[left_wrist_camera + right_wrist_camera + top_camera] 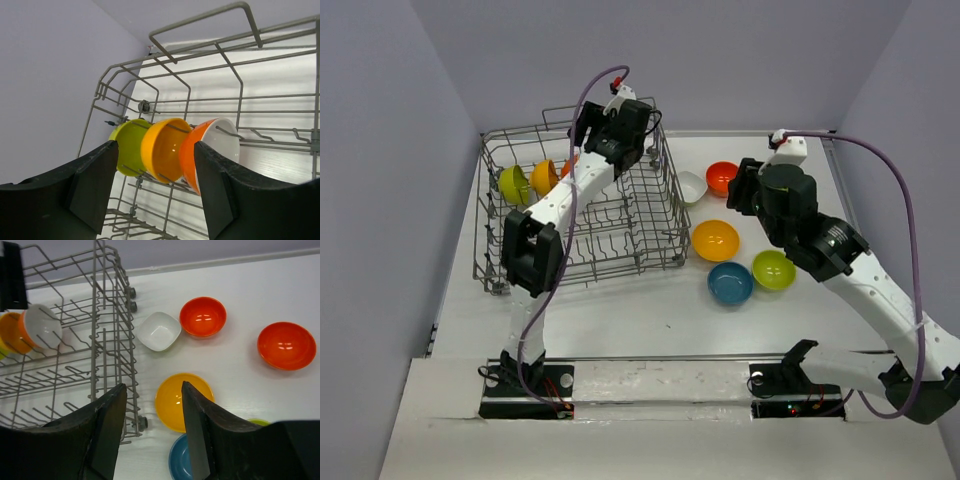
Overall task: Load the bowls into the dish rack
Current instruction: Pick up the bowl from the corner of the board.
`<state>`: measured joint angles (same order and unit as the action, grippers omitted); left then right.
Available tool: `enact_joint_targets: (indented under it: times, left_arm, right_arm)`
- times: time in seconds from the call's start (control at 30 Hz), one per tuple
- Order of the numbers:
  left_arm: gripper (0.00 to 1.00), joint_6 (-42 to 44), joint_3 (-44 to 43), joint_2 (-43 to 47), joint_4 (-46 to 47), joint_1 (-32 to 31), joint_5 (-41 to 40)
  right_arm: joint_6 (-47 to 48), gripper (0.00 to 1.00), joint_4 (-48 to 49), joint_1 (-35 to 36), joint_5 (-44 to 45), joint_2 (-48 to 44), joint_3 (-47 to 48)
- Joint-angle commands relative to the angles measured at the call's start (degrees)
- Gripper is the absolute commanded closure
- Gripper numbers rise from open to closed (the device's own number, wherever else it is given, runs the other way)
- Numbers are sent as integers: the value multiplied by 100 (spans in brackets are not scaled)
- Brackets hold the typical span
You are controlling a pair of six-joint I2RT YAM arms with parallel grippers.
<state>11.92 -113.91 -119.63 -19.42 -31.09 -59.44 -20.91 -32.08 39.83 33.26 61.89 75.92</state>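
Note:
The grey wire dish rack [620,235] stands at the left. Three bowls stand on edge in a row in it: lime green [129,146], orange-yellow [162,150], and red-orange [189,157] with a white [225,142] inside. My left gripper [155,150] hovers over the rack [210,60], open and empty, a little short of that row. My right gripper [153,386] hangs open and empty above the table, beside the rack's right wall [107,340]. Below it lie an orange-yellow bowl [172,400] and a teal bowl [180,460].
More bowls lie loose on the table to the right of the rack: a white one [159,330], two red-orange ones [203,316] [286,345] and a lime green one [774,270]. Grey walls close in the table on the left, back and right.

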Motion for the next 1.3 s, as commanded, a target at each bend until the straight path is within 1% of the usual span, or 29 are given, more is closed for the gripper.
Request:
enact_joint_targets:
  times: [0.0, 0.03, 0.1, 0.13, 0.17, 0.2, 0.27, 0.3, 0.33, 0.43, 0.5, 0.53, 0.57, 0.6, 0.63, 0.7, 0.77, 0.87, 0.93, 1.03, 1.27]
  left_arm:
    - [25, -778, -238, 1002, -632, -99, 231]
    - [25, -875, -176, 1273, -790, -108, 318]
    - [25, -1060, 174, 1617, -800, -116, 607]
    - [25, -1104, 446, 1984, -791, -116, 687]
    - [25, -1157, 579, 2170, -783, -116, 888]
    - [25, -1157, 728, 2346, -757, -116, 890]
    - [25, -1157, 1140, 2881, -678, -108, 1074]
    - [25, -1331, 1308, 3058, -625, -116, 1214]
    - [25, -1385, 1466, 3426, -503, -116, 1268]
    - [24, -1763, 2116, 3998, -484, -116, 1689]
    - [24, -1904, 2433, 4272, -423, -116, 1891]
    - [24, -1983, 2609, 4534, -292, -116, 2049]
    - [24, -2001, 2958, 4667, -203, -116, 2094]
    - [24, -2001, 3110, 4773, -150, -116, 2129]
    - [24, -2018, 3355, 4965, -54, -116, 2156]
    - [23, -2018, 3498, 5090, -18, -108, 2156]
    - [23, -2036, 3612, 5222, -53, -108, 2103]
    - [23, -2001, 3735, 5389, 26, -108, 2068]
    - [23, -1975, 3805, 5494, 78, -108, 2042]
    - [22, -1975, 3902, 5591, 140, -108, 2015]
    - [22, -1992, 3964, 5556, 184, -99, 2103]
  right_arm:
    - [-27, 45, 185, 51, 777, 349, 405]
    - [-28, 44, 175, 51, 909, 446, 519]
    - [-28, 43, 158, -10, 1304, 762, 826]
    - [-36, 43, 158, -72, 1402, 990, 932]
    - [-54, 43, 158, -290, 1455, 1114, 1029]
    - [-80, 43, 158, -292, 1456, 1228, 1134]
    - [-203, 43, 166, -870, 1018, 1535, 1390]
    - [-256, 43, 166, -1090, 633, 1641, 1469]
    - [-343, 43, 166, -1492, 482, 1764, 1539]
    - [-414, 43, 184, -2047, 94, 2335, 1872]
    - [-423, 43, 193, -2268, -81, 2678, 2040]
    - [-432, 43, 184, -2374, -335, 3036, 2137]
    - [-449, 43, 175, -2558, -468, 3222, 2242]
    - [-458, 43, 184, -2638, -704, 3398, 2460]
    - [-467, 43, 167, -2700, -811, 3792, 2602]
    - [-458, 44, 114, -2823, -987, 4207, 2927]
    - [-449, 44, 53, -2875, -1224, 4794, 3445]
    - [-432, 44, -193, -2928, -1313, 5515, 4254]
    - [-423, 44, -351, -2998, -1339, 5798, 4753]
    - [-475, 44, -562, -3156, -1479, 6255, 5229]
    - [-529, 44, -616, -3272, -1673, 6722, 5240]
